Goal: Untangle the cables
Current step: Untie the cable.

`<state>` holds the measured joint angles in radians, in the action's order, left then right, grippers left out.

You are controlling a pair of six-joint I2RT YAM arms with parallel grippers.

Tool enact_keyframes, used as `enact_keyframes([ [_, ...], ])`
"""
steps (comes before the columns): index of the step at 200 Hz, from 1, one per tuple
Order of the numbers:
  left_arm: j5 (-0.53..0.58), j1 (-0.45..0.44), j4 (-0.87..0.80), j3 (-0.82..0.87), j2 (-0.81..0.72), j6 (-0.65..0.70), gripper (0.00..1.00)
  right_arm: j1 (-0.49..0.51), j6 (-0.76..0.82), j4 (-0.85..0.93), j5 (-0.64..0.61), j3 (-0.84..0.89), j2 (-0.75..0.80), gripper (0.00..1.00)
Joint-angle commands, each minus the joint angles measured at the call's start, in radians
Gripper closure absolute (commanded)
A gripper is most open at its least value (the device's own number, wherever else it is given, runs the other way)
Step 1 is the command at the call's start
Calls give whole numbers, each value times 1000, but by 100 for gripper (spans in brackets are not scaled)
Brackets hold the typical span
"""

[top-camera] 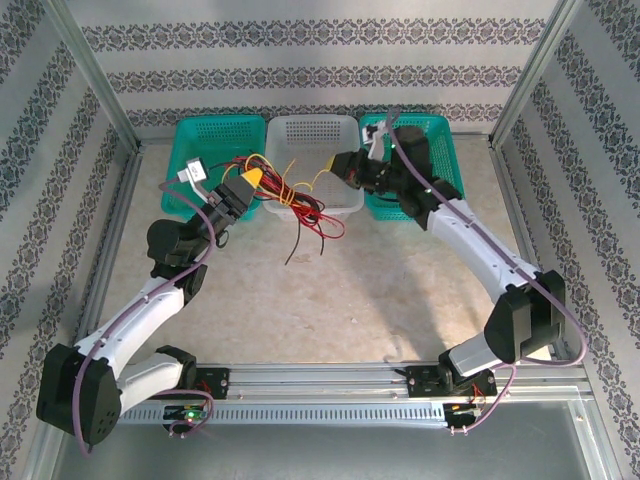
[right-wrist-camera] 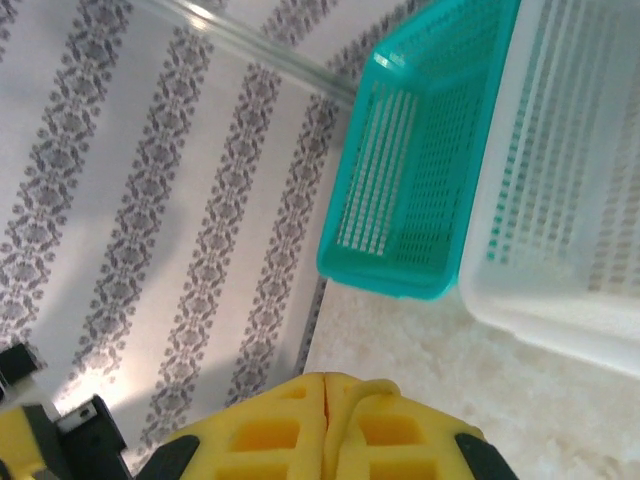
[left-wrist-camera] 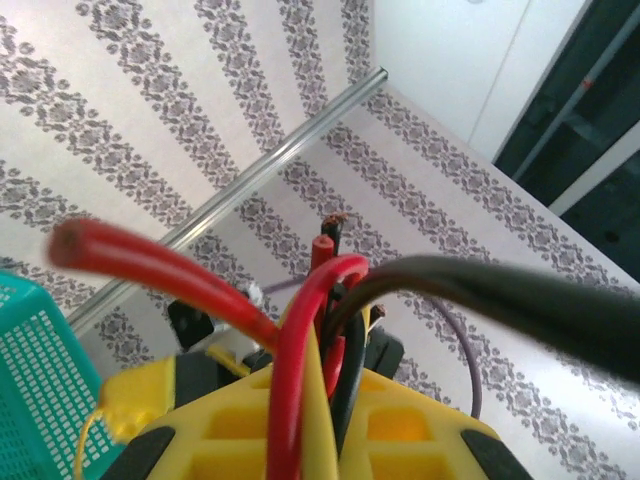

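the left claw sits upper left of centre in the overhead view, where the left green basket meets the white basket, and it is clenched on the cables. in its wrist view, red and black strands rise from between the yellow fingers. from that grip the red, black and yellow tangle hangs in the air in front of the white basket's near rim. its loose ends dangle, seen just below the basket, near centre frame.

the right claw hangs over the white basket's right edge, just beside the right green basket. its wrist view shows the yellow pads pressed together, with a yellow strand held between them. the strand hangs from the claw, just to its left.

the lower half of the table, between the baskets and the arm bases, is open room. metal posts fence the sides.
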<state>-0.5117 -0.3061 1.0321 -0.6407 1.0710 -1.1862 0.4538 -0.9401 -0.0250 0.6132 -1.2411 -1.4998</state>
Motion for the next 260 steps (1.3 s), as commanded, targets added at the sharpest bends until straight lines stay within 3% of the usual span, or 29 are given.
enact_keyframes([
  [1,109,7,29,-5,-47,48,100,84,-41,-218,5,88,9,100],
  [39,271,24,-37,21,-83,162,100,233,-156,-450,-23,256,-19,100],
  [64,366,42,-91,34,-91,198,100,286,-186,-502,-36,302,-14,100],
  [111,508,71,-355,-2,-163,328,100,301,-163,-438,-34,349,85,100],
  [148,651,96,-691,-74,-198,417,100,262,-111,-328,-13,352,207,100],
  [187,737,134,-860,-88,-233,473,100,54,-54,-150,29,265,408,100],
  [234,718,209,-1009,-51,-289,453,100,-455,-77,11,123,137,568,100],
  [260,710,219,-1057,-32,-318,457,100,-668,-91,83,141,68,572,100],
])
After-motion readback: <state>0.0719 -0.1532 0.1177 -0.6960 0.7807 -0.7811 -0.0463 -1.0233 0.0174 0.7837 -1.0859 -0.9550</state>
